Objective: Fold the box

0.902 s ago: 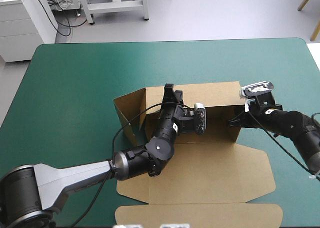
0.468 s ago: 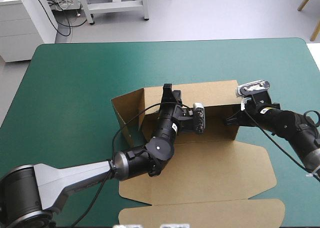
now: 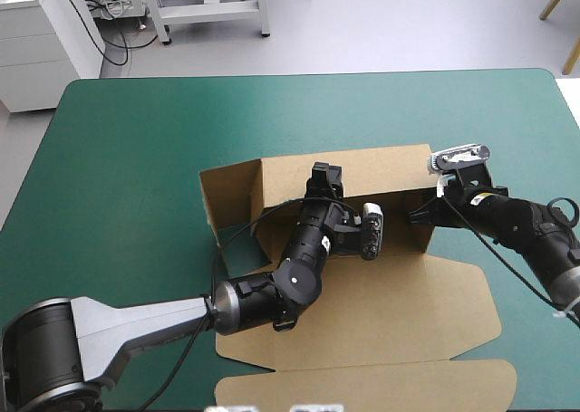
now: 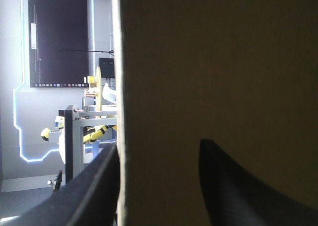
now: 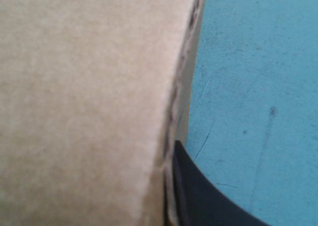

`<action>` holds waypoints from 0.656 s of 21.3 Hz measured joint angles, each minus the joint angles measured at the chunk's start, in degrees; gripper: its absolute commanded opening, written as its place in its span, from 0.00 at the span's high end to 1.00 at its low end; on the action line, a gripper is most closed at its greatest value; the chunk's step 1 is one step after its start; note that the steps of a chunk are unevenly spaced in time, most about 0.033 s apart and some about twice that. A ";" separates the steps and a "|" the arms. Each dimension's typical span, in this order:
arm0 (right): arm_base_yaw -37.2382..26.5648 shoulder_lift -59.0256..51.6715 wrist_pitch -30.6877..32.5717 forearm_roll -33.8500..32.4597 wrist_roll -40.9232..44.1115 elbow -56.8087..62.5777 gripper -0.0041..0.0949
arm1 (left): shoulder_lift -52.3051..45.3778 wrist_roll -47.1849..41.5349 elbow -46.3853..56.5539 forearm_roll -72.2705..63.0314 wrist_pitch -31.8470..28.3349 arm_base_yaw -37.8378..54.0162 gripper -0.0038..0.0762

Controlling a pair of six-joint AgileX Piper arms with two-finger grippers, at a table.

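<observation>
Now the left hand (image 3: 326, 171), open, straddles the raised back wall of the box (image 3: 362, 294) in the middle of the desk (image 3: 136, 140), having just let go of it, while the right hand (image 3: 420, 218) pinches the right end wall, apparently holding that corner upright.

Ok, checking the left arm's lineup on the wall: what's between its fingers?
The box's raised far wall, seen in the left wrist view. The left gripper's fingers stand apart, one on each side of the board.

No legible text, labels or numbers, box (image 3: 408, 312) unprinted
</observation>
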 measured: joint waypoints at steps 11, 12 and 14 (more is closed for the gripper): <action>0.35 0.73 4.15 -5.33 6.10 -3.25 0.96 | -5.86 -0.20 0.00 0.06 6.06 -11.06 0.96; 0.39 0.86 5.24 -6.06 6.83 -3.81 0.96 | -6.81 -0.20 0.00 0.06 6.06 -11.59 0.96; 0.46 1.35 10.00 -8.15 8.85 -6.75 0.96 | -11.41 -0.20 -0.06 0.01 6.13 -12.06 0.96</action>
